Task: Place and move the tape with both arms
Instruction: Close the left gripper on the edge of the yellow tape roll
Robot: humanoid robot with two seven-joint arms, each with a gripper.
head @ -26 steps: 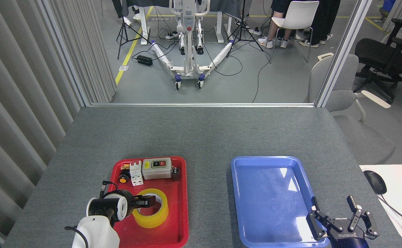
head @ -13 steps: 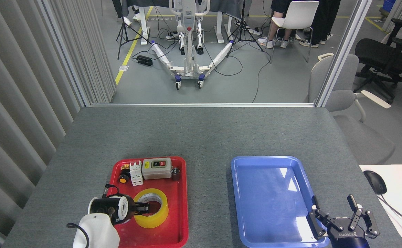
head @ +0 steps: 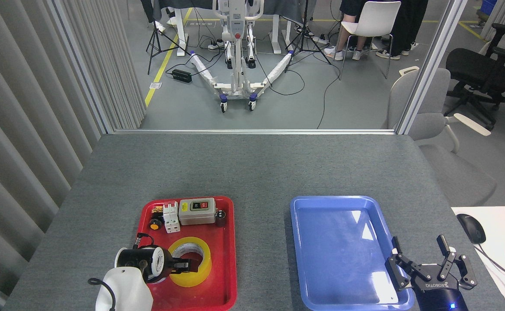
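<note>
Yellow packing tape [head: 190,261] in red tray [head: 228,242], left gripper [head: 185,264] coming down open at its wall; grip next; right gripper [head: 432,266] spread beside blue tray [head: 298,224].

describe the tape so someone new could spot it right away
Find the red tray on the grey table's left half. In its near half lies the tape, a wide translucent yellow ring with a whitish core, far bigger than the small switch parts behind it.
</note>
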